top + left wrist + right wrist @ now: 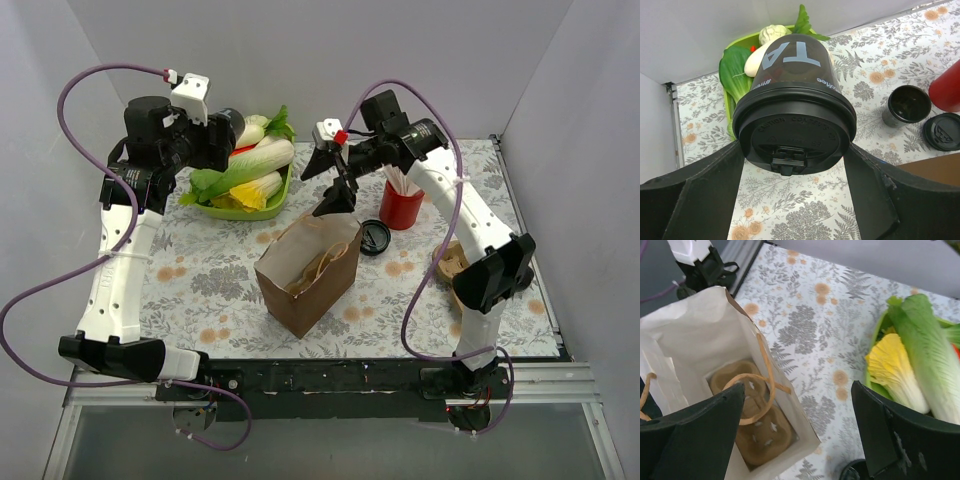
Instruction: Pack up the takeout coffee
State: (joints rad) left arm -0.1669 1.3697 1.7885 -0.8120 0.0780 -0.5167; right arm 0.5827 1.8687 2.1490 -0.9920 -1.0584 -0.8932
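Two grips: left fingers (700,200) pinch the takeout coffee (792,120), base unseen; right fingers (690,440) spread above the cropped paper bag (680,335).

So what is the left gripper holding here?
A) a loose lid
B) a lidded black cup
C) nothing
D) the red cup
B: the left wrist view shows the lidded black cup lying on its side between the two fingers of the left gripper, its lid facing the camera.
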